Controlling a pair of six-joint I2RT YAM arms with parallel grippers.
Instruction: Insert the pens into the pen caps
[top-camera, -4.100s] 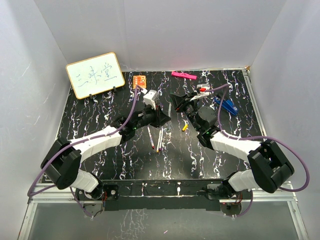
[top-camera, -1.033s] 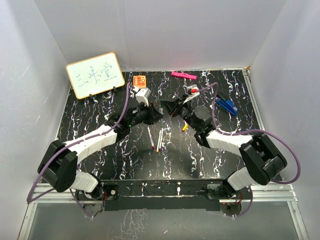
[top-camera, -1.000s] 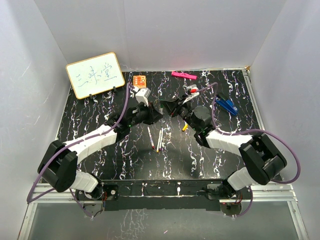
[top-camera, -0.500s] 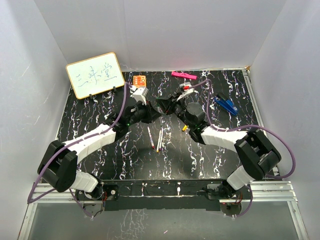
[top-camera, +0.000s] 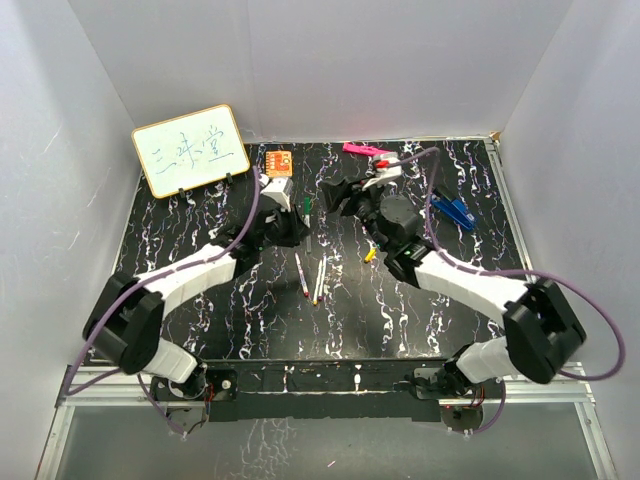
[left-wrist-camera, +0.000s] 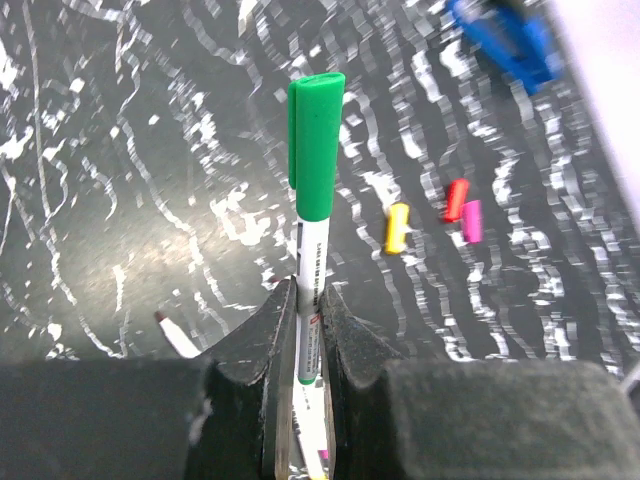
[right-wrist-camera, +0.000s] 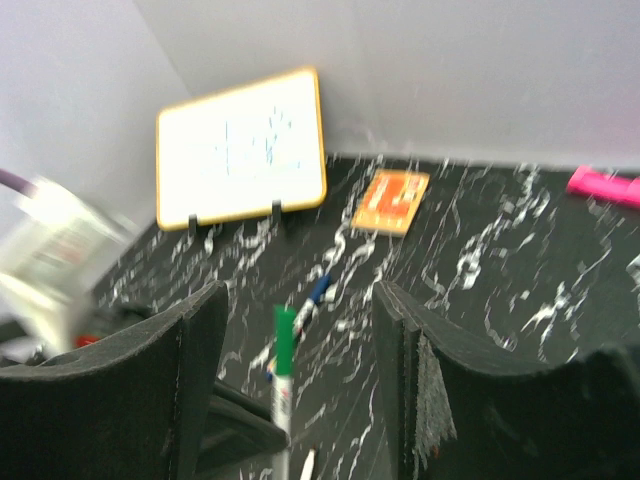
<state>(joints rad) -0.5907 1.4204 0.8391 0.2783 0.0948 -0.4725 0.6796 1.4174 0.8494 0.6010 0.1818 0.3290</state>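
Green, smooth plastic, one stubby pen cap (left-wrist-camera: 318, 140) sits pushed onto the tip of a thin white-barrelled pen (left-wrist-camera: 312, 250). The left claw (left-wrist-camera: 308, 292) pinches this pen tight over the black marbled surface (left-wrist-camera: 120, 200). Opposite, the right claw (right-wrist-camera: 300, 300) gapes wide, holding nothing. A yellow cap (left-wrist-camera: 397, 228), a red cap (left-wrist-camera: 456, 199) and a pink cap (left-wrist-camera: 471, 221) lie loose close together. Two more pens (top-camera: 319, 280) lie side by side.
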